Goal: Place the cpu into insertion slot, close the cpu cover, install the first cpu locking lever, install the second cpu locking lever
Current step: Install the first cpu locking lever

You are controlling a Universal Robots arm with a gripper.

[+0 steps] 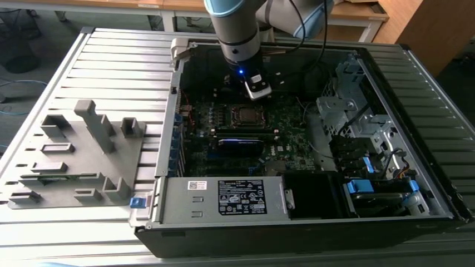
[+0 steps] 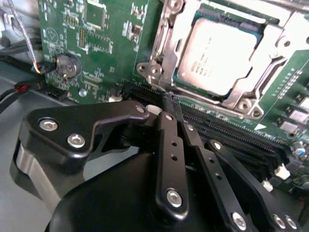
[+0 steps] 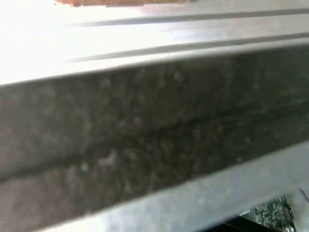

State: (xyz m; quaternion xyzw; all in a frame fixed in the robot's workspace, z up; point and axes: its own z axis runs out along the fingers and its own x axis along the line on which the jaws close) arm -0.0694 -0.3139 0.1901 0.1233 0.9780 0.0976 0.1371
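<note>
**One clenched gripper at the slot's edge**

In the second wrist view you see the gripper (image 2: 169, 100) with its fingers (image 2: 170, 145) pressed together. Their tips are just beside a corner of the cpu cover (image 2: 161, 46), and they hide whether anything thin is pinched. The cpu (image 2: 219, 55) lies flat in the insertion slot (image 1: 245, 114), framed by the cover's window. The cover's far side is cut off. Memory slots (image 2: 227, 126) run between gripper and slot on the green board (image 2: 106, 46). In the first wrist view a blurred grey wall (image 3: 154, 135) stands close.
</note>
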